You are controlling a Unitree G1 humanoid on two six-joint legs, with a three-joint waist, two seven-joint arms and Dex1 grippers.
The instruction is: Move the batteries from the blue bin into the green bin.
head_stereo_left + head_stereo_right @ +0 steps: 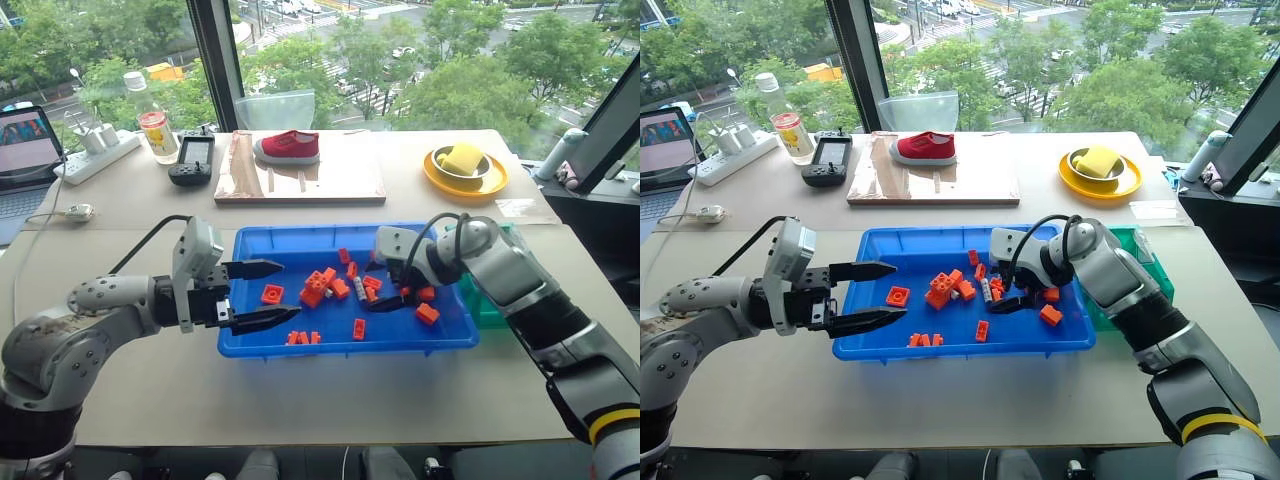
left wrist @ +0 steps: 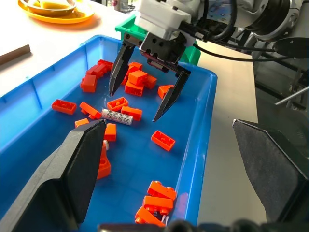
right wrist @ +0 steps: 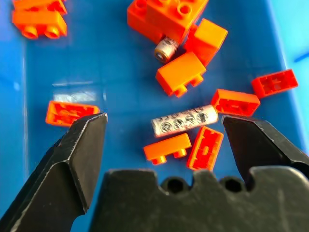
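The blue bin (image 1: 250, 345) sits mid-table, strewn with orange bricks (image 1: 315, 288). One silvery battery (image 3: 183, 120) lies flat on the bin floor among the bricks. The end of another battery (image 3: 165, 48) pokes out from under a brick pile. My right gripper (image 2: 135, 106) hangs open and empty just above the flat battery (image 2: 117, 115), its fingers on either side of it. My left gripper (image 1: 290, 289) is open and empty, pointing level over the bin's left wall. The green bin (image 1: 1145, 255) stands against the blue bin's right side, partly hidden behind my right arm.
Behind the blue bin lies a wooden board (image 1: 300, 180) with a red shoe (image 1: 290, 147) on it. A yellow dish (image 1: 465, 178) is at the back right. A bottle (image 1: 155, 125), a black controller (image 1: 192, 158), a power strip (image 1: 95, 155) and a laptop (image 1: 25, 150) sit at the back left.
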